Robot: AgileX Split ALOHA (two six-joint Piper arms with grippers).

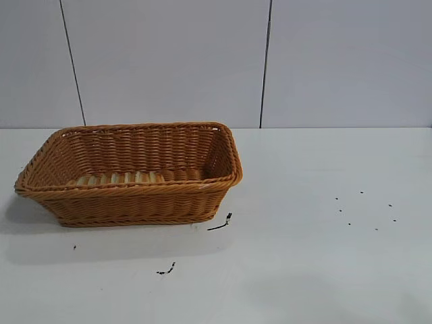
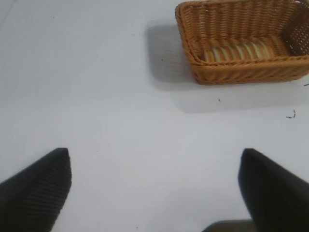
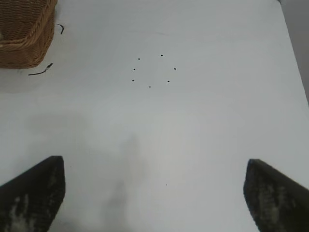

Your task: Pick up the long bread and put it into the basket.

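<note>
One long bread lies inside the one basket, along its near wall, on the white worktop. The left gripper is released, its fingers wide apart over bare worktop, well apart from the basket. The right gripper is also released, far from the bread, near seven small dark dots.

Striped long bread lies flat inside the wicker basket.

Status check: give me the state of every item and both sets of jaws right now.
long bread: lying inside the basket, along its near wall.
basket: upright on the table, holding the bread.
left gripper: jaws open, empty, over bare table.
right gripper: jaws open, empty, over bare table.
</note>
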